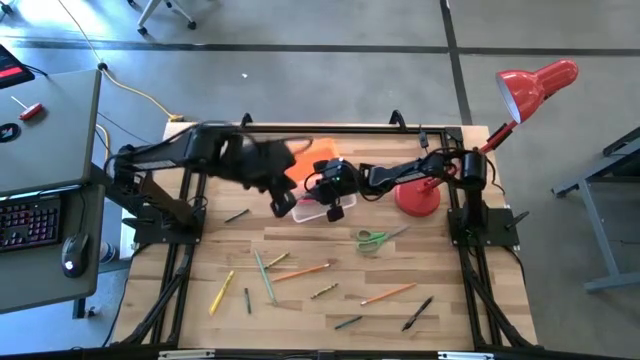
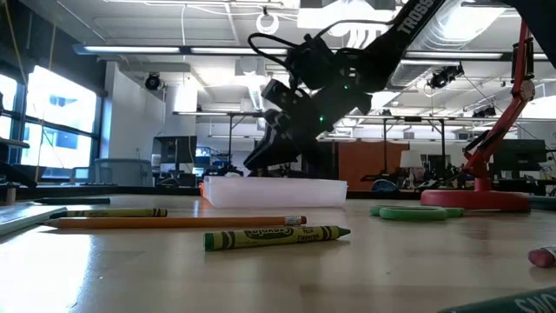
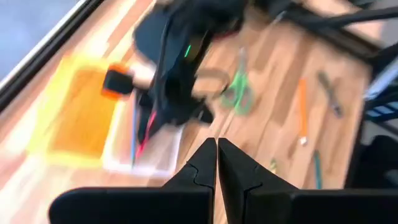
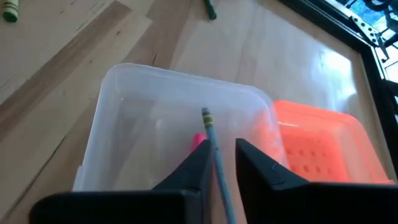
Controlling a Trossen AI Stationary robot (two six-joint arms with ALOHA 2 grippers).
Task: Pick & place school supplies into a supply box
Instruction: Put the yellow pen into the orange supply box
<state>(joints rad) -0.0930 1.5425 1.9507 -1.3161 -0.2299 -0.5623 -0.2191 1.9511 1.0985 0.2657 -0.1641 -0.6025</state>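
On the wooden table (image 1: 300, 300), a pencil (image 4: 214, 146) lies in the clear box under the right gripper (image 4: 219, 163), at frame centre. The left gripper (image 3: 216, 163), pressed together, hangs just left.

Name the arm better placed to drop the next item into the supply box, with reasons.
Right. The right gripper hangs directly over the open supply box, slightly open above a grey-blue pencil lying in it. The left gripper is shut and empty, off beside the box.
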